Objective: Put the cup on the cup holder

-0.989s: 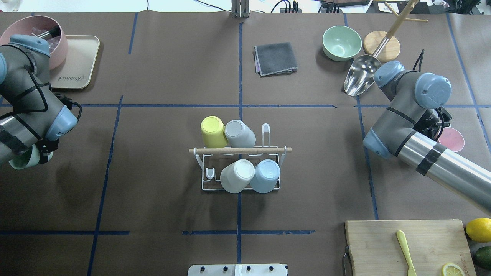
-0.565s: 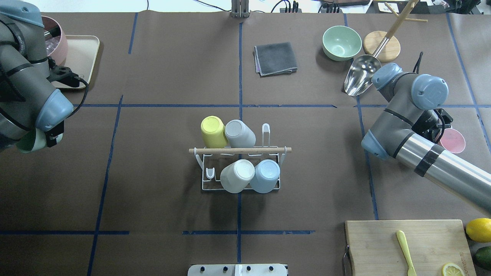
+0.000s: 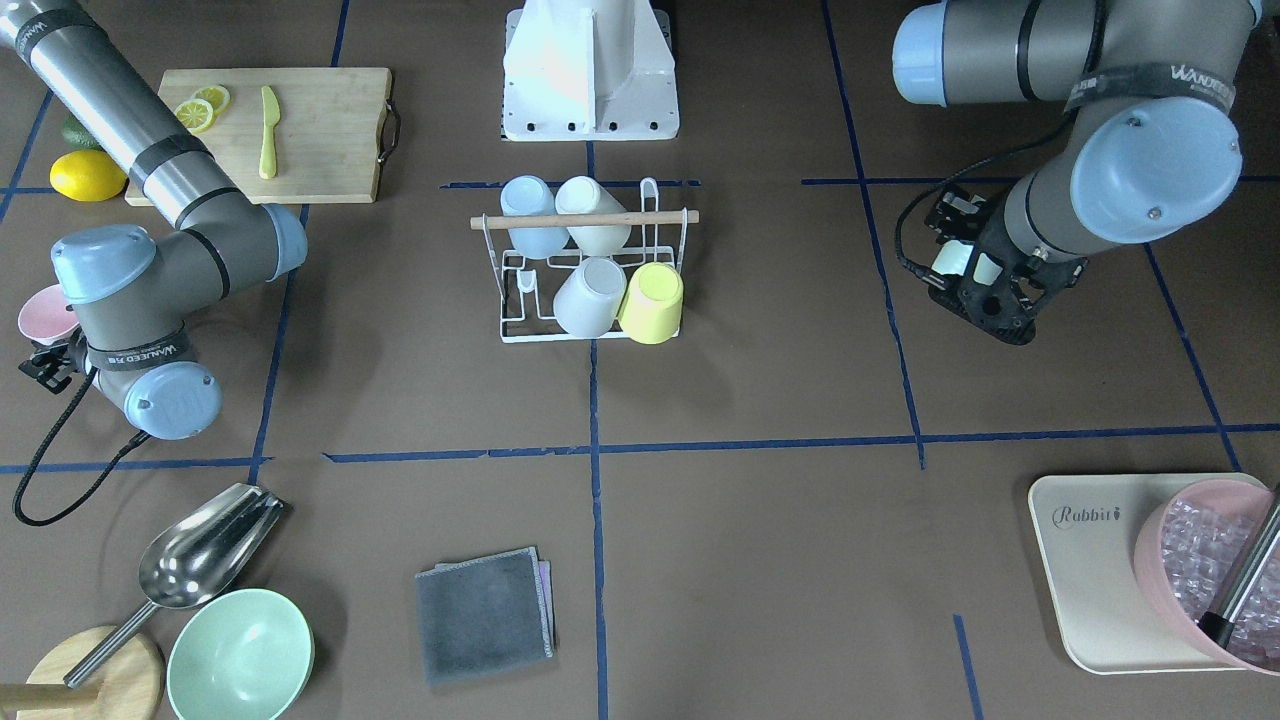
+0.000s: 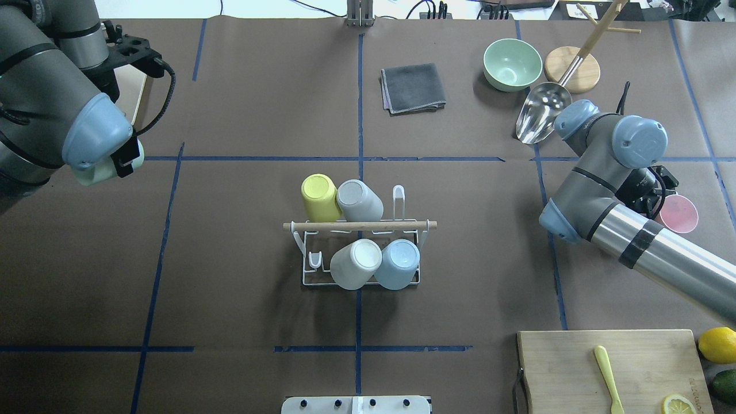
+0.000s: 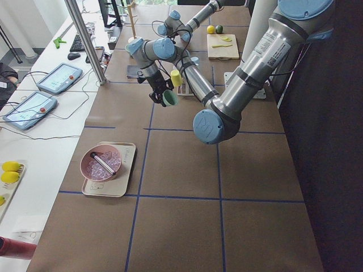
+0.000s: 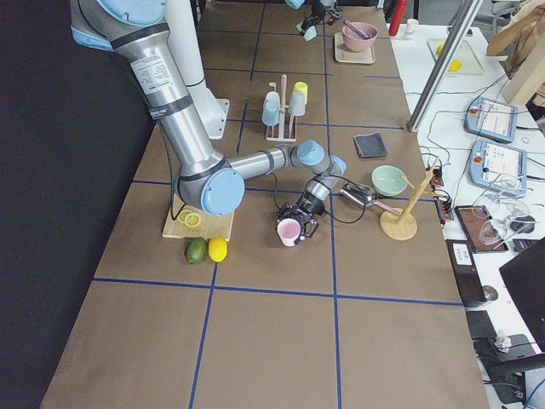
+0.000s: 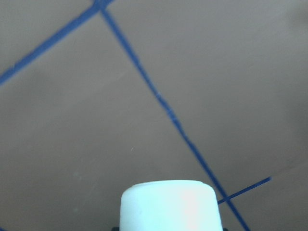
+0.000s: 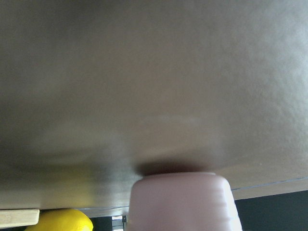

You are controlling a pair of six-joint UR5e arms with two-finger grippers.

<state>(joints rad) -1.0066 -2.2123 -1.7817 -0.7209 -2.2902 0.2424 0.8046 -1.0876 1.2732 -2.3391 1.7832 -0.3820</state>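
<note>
A robotics lab: paper-covered, blue-taped table [image 4: 259, 115], teach pendants [image 5: 59, 77] (two of them) on a side bench [image 5: 37, 144].

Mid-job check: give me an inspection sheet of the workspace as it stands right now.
Surface: brown paper table with blue tape lines.
Job's things: cup holder carries yellow cup, grey cup, white cup and blue cup; two prongs free.
Clutter: grey cloth, green bowl, metal scoop, cutting board, tray with pink bowl.
Grippers: left gripper holds pale green cup aloft; right gripper is closing around pink cup.
Cables: black cable loops at the left wrist.
Surroundings: tablets on a side bench.
</note>
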